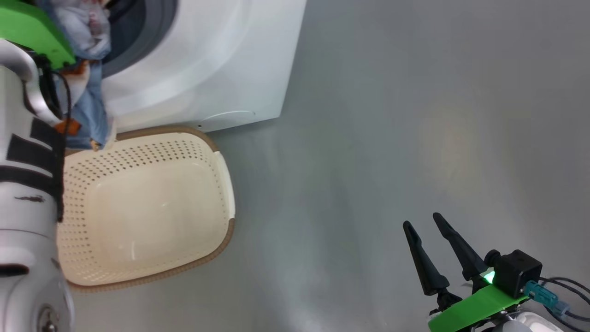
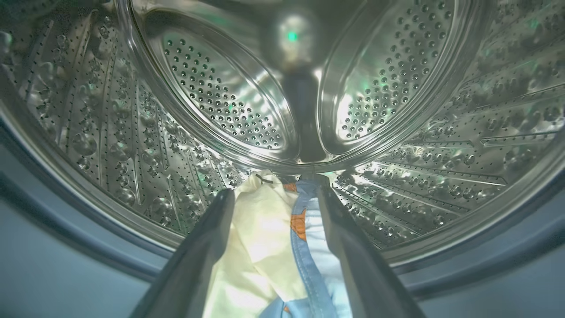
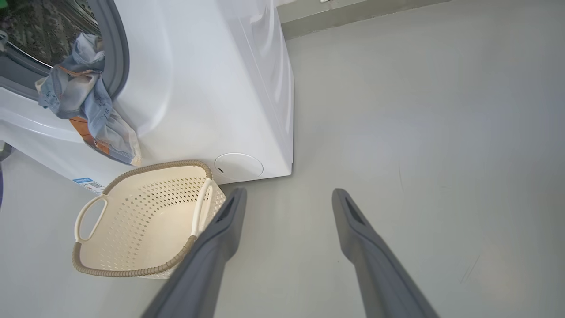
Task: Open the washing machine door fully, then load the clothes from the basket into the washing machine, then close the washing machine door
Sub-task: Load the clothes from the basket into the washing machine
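Clothes (image 2: 273,247): cream and light blue bundle loose between open jaws of left gripper (image 2: 273,185), at mouth of steel drum (image 2: 220,88); jaws point straight into drum.

Right wrist view: bundle's long axis runs up-down. Top sits at grey seal (image 3: 112,53); tail drapes down white front of washing machine (image 3: 212,88), low end near rim of basket (image 3: 167,164).

Basket upright on floor (image 3: 419,132), just beside washer's front. Long axis along that front, handles at short ends.

Right gripper (image 3: 289,192) well apart from basket, over floor, jaws spread wide.
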### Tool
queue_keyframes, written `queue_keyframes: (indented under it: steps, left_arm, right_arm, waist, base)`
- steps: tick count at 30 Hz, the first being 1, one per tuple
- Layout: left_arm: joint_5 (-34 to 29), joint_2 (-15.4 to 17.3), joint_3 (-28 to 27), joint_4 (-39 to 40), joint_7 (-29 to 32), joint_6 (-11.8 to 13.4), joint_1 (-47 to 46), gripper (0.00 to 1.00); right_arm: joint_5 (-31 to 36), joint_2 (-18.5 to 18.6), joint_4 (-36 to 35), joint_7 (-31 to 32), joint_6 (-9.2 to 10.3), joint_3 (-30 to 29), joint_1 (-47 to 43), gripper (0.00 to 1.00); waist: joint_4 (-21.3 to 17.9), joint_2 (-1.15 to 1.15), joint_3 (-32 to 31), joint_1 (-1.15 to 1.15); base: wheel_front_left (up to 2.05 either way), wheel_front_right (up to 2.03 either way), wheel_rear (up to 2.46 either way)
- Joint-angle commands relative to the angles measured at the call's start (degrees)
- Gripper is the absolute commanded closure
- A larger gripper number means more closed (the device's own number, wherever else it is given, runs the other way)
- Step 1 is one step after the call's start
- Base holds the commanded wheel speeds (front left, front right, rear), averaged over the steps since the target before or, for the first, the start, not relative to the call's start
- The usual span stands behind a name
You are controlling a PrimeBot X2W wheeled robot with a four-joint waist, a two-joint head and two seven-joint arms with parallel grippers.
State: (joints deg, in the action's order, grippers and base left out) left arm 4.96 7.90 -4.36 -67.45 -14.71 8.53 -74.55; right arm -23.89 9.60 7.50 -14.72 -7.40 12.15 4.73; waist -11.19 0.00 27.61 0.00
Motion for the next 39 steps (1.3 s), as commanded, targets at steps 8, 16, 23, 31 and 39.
queue_keyframes:
  steps: [8, 16, 23, 31, 39]
  left_arm:
    - [1.34, -0.60, 0.42, 7.01, -0.29, -2.51, 7.30, 0.00]
    - [1.62, -2.09, 1.72, 11.04, -0.29, -4.48, 11.90, 0.00]
    - [2.20, -3.59, 3.60, 16.87, -0.29, -6.92, 18.58, 0.00]
    - [2.75, -4.51, 6.09, 25.28, -0.29, -8.20, 29.49, 0.00]
    - [4.67, -4.80, 6.59, 33.39, -0.29, -7.89, 38.42, 0.00]
  right_arm:
    - [0.02, 0.87, -0.75, -0.28, -0.09, -0.58, -0.28, 0.00]
    - [0.13, 0.99, -0.74, -0.28, -0.09, -1.16, -0.21, 0.00]
    - [0.26, 1.26, -0.93, -0.28, -0.09, -1.66, -0.14, 0.00]
    - [0.42, 1.50, -1.31, -0.28, -0.09, -2.41, 0.08, 0.00]
    - [0.40, 1.82, -1.37, -0.28, -0.09, -2.39, 0.42, 0.00]
  waist:
    - [4.40, 0.00, -2.21, 0.00]
    - [6.16, 0.00, -3.08, 0.00]
    - [7.75, 0.00, -3.54, 0.00]
    - [9.24, 0.00, -3.54, 0.00]
    - [10.05, 0.00, -3.61, 0.00]
  base:
    - [0.00, 0.00, 0.00]
    - [0.00, 0.00, 0.00]
    - [0.00, 0.00, 0.00]
    - [0.00, 0.00, 0.00]
    - [0.00, 0.00, 0.00]
